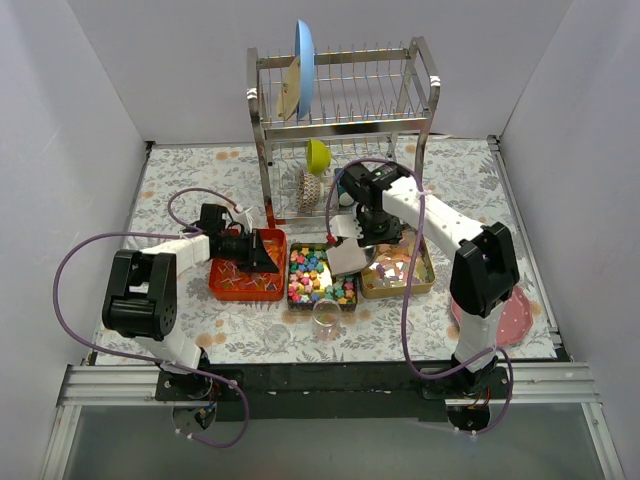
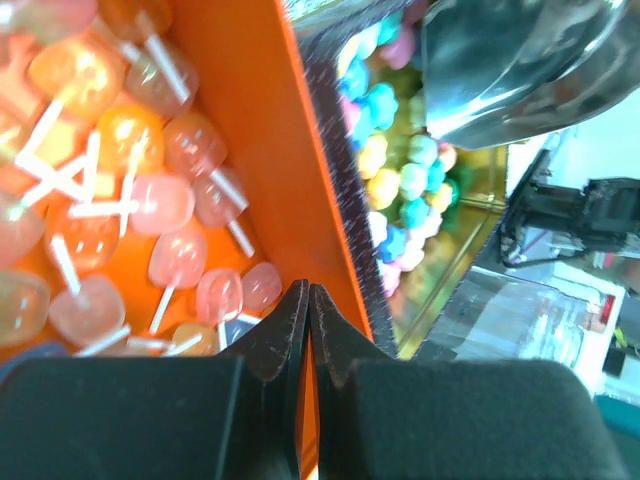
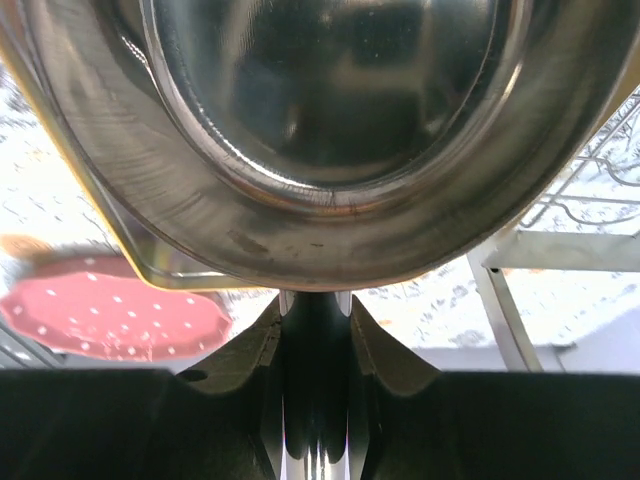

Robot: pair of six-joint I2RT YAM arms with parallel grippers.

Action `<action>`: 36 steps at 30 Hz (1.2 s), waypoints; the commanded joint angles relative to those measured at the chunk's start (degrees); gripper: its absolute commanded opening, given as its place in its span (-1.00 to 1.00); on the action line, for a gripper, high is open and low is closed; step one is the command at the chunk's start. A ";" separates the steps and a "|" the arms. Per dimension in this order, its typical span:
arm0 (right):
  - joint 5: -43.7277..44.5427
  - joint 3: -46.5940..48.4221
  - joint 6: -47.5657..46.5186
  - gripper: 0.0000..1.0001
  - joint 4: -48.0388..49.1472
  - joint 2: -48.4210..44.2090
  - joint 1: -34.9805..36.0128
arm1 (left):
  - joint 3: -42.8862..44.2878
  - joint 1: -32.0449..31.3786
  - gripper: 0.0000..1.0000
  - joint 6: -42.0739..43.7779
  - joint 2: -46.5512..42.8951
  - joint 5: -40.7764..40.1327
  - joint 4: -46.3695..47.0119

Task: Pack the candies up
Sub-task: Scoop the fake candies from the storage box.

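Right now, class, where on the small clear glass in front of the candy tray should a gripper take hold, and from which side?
Grip the small clear glass across its side wall, one finger either side, coming down from above on the near side. It appears to stand upright, mouth up, and the candy tray sits close behind it, so the far side is crowded.

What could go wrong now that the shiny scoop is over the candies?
1. The scoop in the right pincer looks wider than the glass, so candies could spill beside the glass when poured.
2. The glass stands loose in front of the candies; a bump from the scoop might tip it.
3. The left pincer is shut just inside the orange tray wall; a knock could jolt out the lollipops.
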 commanded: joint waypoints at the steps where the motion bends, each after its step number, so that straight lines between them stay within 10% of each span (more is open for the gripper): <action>1: 12.41 3.38 -3.67 -0.97 -2.48 1.63 2.60 | -2.33 0.11 -1.00 -1.61 -4.83 -5.47 -0.42; 21: 27.81 4.87 4.24 -0.97 -2.48 12.26 13.41 | -9.97 -1.91 -1.00 -10.66 -3.87 -8.90 6.08; 36: 8.34 5.48 8.81 -0.97 -2.40 16.75 16.14 | -7.26 -5.96 -1.00 -16.29 5.88 -1.17 12.07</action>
